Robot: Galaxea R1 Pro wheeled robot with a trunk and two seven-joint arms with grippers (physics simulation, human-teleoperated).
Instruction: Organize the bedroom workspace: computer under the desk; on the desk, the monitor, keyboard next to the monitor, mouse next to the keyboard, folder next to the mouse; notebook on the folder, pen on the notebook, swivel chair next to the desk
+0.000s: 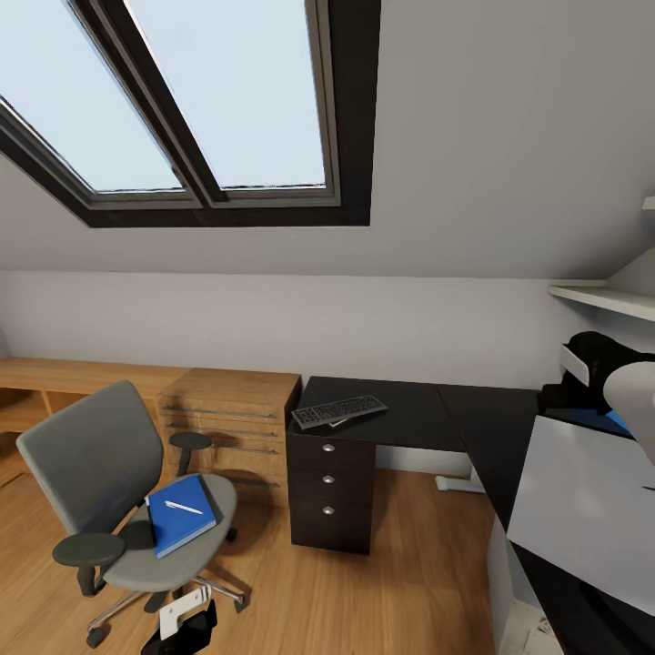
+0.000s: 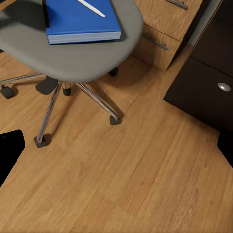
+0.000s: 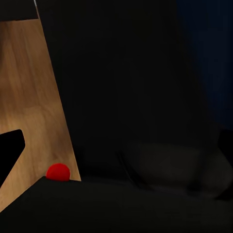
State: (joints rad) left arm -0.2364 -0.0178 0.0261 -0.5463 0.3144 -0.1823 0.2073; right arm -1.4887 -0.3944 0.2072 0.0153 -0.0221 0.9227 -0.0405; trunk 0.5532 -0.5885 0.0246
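Robot body: black and white hardware with matte surfaces.
Left gripper: black, blocky body. Just behind it sits a small white plate with tiny dark markings, too small to read. In the left wrist view its fingers are flat, plain black wedges with angled tips. Right arm: black casing with a white band, joined to a rounded pale grey-white shell. In the right wrist view the right finger is a black wedge of the same shape.
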